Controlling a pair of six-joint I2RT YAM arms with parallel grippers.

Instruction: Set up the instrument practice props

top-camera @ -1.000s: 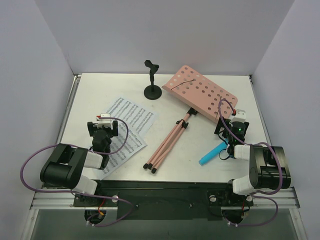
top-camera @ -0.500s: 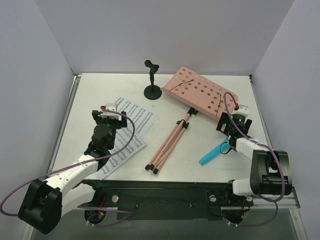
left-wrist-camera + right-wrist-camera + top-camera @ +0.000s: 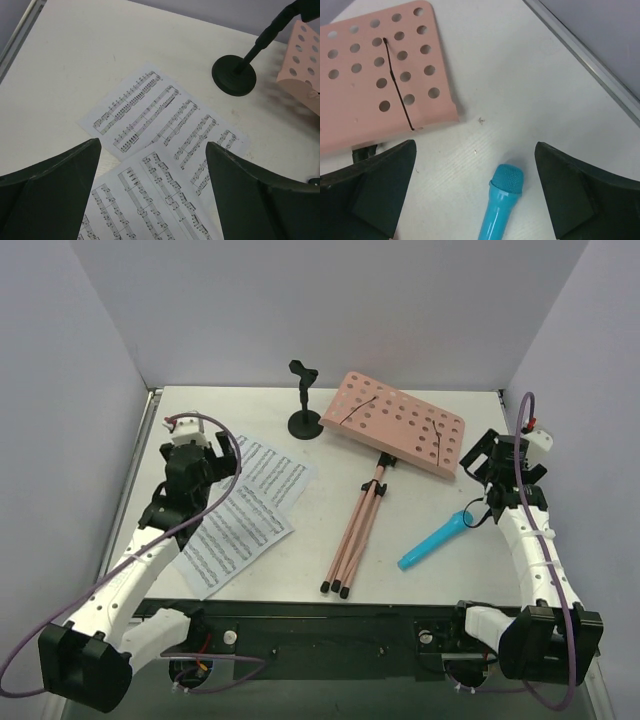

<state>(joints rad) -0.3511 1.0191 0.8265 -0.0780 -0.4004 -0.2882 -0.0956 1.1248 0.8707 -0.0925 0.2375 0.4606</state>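
The pink music stand (image 3: 395,430) lies on the white bench (image 3: 450,580) with its hole-punched desk at the far side and its thin tripod legs (image 3: 355,535) folded together. Two white sheets of printed music (image 3: 245,505) overlap to its left. The left end effector (image 3: 152,146) hangs wide open and empty over the sheets, and the right end effector (image 3: 475,146), equally wide and empty, hangs over the desk's corner and a bright blue toy microphone (image 3: 501,205).
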